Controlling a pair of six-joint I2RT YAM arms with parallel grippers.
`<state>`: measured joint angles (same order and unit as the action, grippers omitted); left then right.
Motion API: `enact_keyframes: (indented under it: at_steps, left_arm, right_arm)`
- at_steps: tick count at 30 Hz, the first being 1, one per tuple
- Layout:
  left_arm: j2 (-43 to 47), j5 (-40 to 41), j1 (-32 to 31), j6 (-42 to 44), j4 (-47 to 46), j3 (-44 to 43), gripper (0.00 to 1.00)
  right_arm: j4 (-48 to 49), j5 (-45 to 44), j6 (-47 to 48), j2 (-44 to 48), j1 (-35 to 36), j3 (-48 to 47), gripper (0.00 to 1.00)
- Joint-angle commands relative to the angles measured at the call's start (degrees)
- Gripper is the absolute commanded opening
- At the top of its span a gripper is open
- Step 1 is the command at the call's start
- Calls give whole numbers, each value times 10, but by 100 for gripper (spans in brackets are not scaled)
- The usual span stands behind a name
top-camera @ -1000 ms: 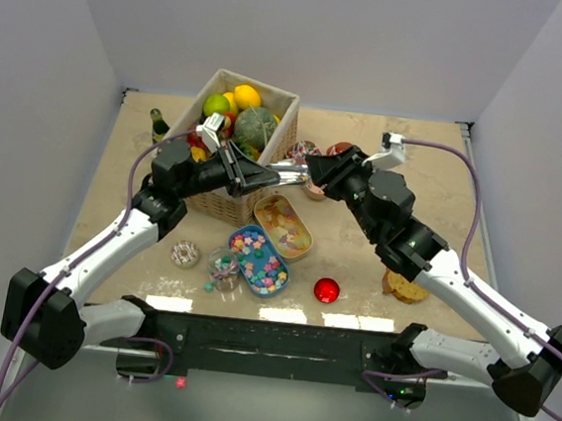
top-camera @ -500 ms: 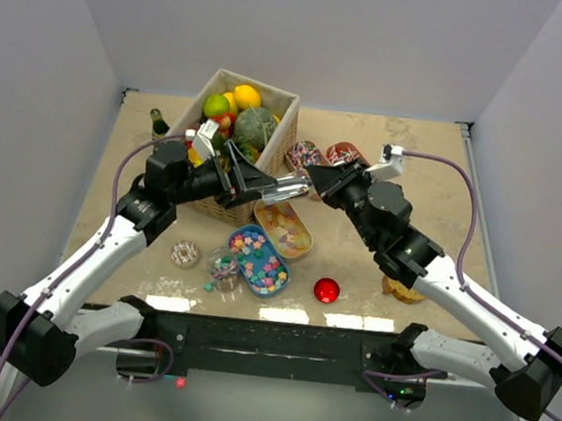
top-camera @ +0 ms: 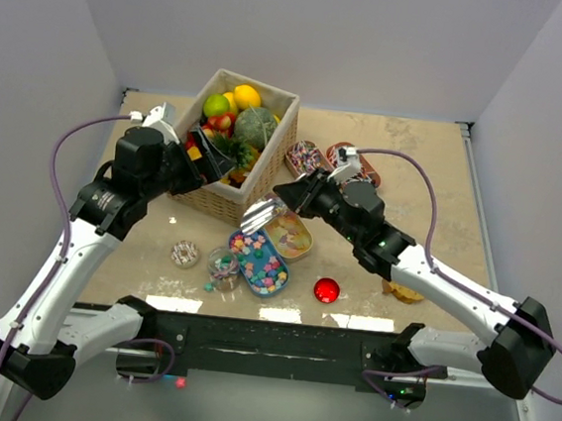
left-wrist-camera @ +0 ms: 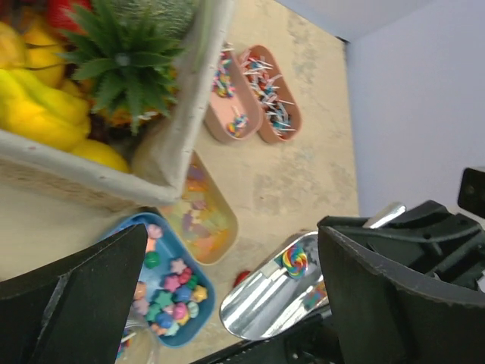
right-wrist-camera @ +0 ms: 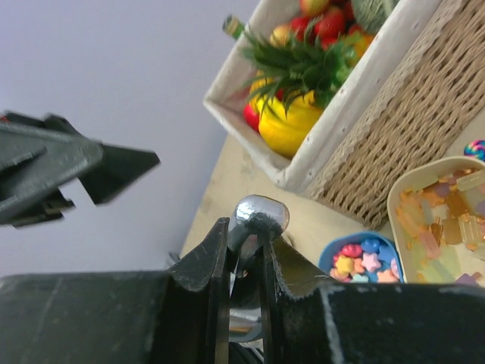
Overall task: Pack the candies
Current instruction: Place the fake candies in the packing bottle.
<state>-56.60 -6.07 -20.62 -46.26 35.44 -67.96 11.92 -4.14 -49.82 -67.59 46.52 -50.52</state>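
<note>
Near the candies (top-camera: 259, 260), the scoop (top-camera: 259, 213) in the right gripper (top-camera: 285, 199) points left.

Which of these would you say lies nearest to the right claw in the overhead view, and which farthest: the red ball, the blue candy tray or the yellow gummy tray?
1. The yellow gummy tray, just below the right claw in the view.
2. The blue candy tray, further toward the arm bases, slightly left.
3. The red ball, near the front edge, to the right.

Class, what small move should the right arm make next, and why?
Likely move the loaded scoop toward the clear jar to tip its candies in: the right gripper is shut on its handle, the bowl hangs near the blue tray, and the left gripper is open.
</note>
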Motion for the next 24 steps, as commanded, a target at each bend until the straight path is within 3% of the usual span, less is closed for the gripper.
enact_keyframes:
  at_steps: [1, 11, 24]
  left_arm:
    - [-6, 110, 6, 39, 74, -36, 100]
    - [-20, 127, 8, 50, 87, -55, 100]
    - [-21, 122, 9, 55, 85, -53, 100]
  right_arm:
    - [51, 60, 67, -32, 28, -34, 0]
    - [14, 42, 149, -100, 90, -81, 0]
    - [-62, -53, 272, -129, 147, -146, 0]
